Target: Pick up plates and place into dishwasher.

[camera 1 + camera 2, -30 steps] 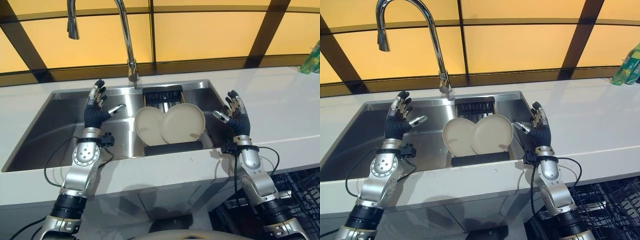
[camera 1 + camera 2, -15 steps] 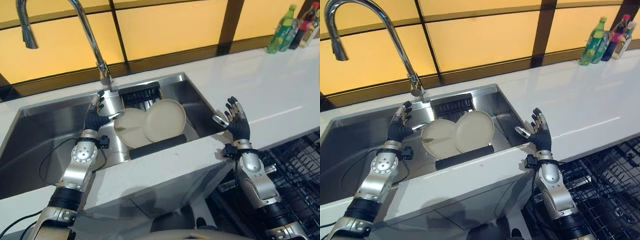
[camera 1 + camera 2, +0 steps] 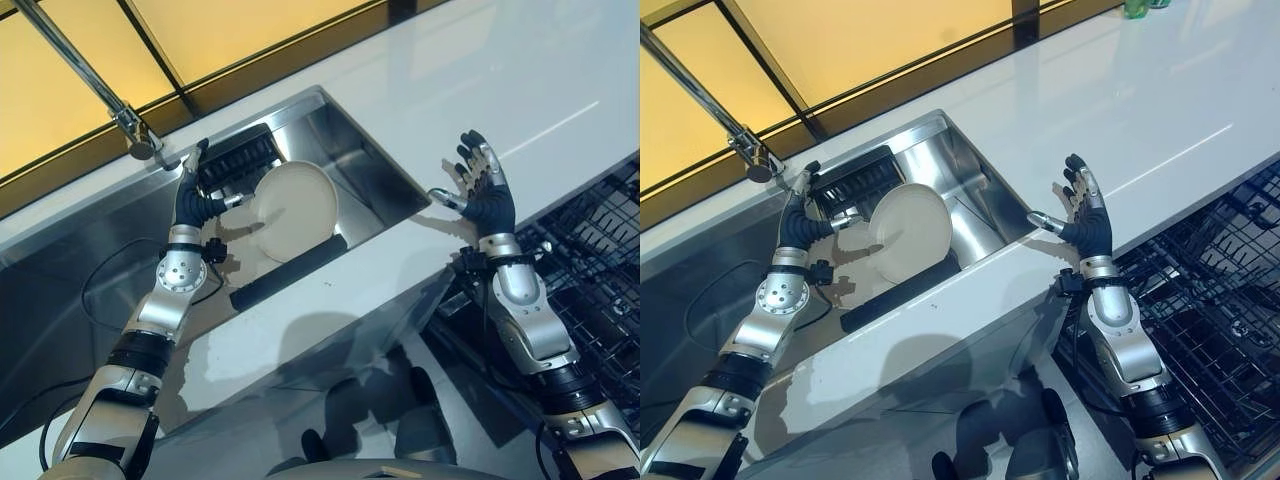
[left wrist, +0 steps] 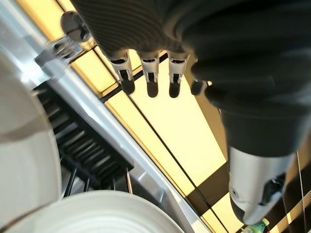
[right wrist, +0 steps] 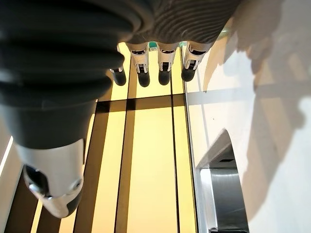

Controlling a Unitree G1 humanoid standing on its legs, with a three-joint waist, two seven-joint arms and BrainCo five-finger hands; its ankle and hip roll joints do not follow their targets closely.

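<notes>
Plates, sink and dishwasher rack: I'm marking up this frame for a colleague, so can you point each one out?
plates [image 3: 290,210]: left eye view, on the face of the front plate.
sink [image 3: 345,150]: left eye view, on its bare steel right wall.
dishwasher rack [image 3: 1230,300]: right eye view, on its dark wire grid.

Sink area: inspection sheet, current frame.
Surface: white counter, bare where it shows.
Job's things: cream plates standing on edge in a black rack inside the steel sink; dishwasher rack open at lower right, no plates seen in it.
Clutter: nothing seen.
Hands: left hand open, beside the plates, contact unclear; right hand open, raised over the counter edge, holding nothing.
Cables: nothing to report.
Surroundings: faucet behind the sink, amber panels with dark strips.
</notes>
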